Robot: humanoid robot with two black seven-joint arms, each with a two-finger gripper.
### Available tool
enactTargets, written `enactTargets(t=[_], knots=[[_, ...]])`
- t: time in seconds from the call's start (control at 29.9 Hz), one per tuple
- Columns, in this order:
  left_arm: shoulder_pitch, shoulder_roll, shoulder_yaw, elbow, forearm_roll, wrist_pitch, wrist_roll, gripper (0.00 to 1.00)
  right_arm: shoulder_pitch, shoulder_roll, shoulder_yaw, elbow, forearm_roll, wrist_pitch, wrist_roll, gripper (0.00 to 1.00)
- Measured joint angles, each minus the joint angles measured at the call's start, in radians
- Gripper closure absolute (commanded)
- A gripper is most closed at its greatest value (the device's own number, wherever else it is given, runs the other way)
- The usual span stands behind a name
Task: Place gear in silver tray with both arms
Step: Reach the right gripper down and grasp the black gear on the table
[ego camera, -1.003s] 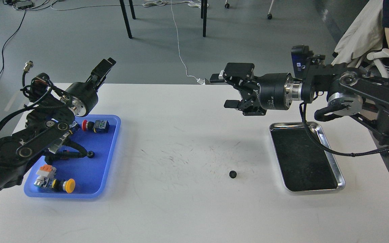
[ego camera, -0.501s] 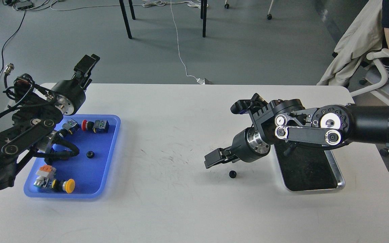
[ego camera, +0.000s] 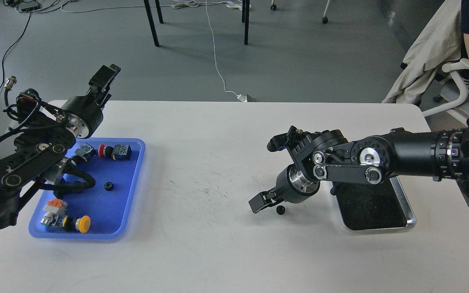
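Note:
A small black gear (ego camera: 280, 210) lies on the white table (ego camera: 202, 244), left of the silver tray (ego camera: 411, 222). The tray has a dark floor and holds nothing that I can see; my right arm covers its far end. My right gripper (ego camera: 269, 205) is low over the table with its fingers apart. One fingertip (ego camera: 257, 204) is just left of the gear, and the gear sits right at the jaws, still on the table. My left gripper (ego camera: 105, 78) is raised over the table's far left edge, beyond the blue tray, holding nothing visible.
The blue plastic tray (ego camera: 137, 171) at the left holds push buttons, switches and another small black gear (ego camera: 108, 186). My left arm's cables hang over it. A person sits on a chair (ego camera: 468, 87) beyond the table's right corner.
My right arm has swung down from high over the table's far middle to the gear and come lower and closer in the last half second. My left arm moved left, then held still.

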Motion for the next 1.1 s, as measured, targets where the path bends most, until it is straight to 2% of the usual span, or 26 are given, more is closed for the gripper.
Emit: enactTargets(t=[0.17, 0.67, 0.8, 1.1], knots=[[0.0, -0.001, -0.001, 0.0, 0.0, 0.001, -0.003, 0.02, 0.016, 0.01, -0.016, 0.004, -0.001, 0.0, 0.001, 0.19], [0.0, 0.005, -0.011, 0.0, -0.001, 0.003, -0.004, 0.02, 0.047, 0.027, -0.058, 0.013, -0.002, 0.0, 0.006, 0.21], [0.0, 0.005, -0.014, 0.0, -0.001, 0.003, -0.004, 0.02, 0.048, 0.029, -0.06, 0.013, -0.002, 0.0, 0.007, 0.31], [0.0, 0.005, -0.014, 0.0, -0.002, 0.003, -0.004, 0.02, 0.053, 0.045, -0.104, 0.022, -0.007, 0.0, 0.012, 0.41]])
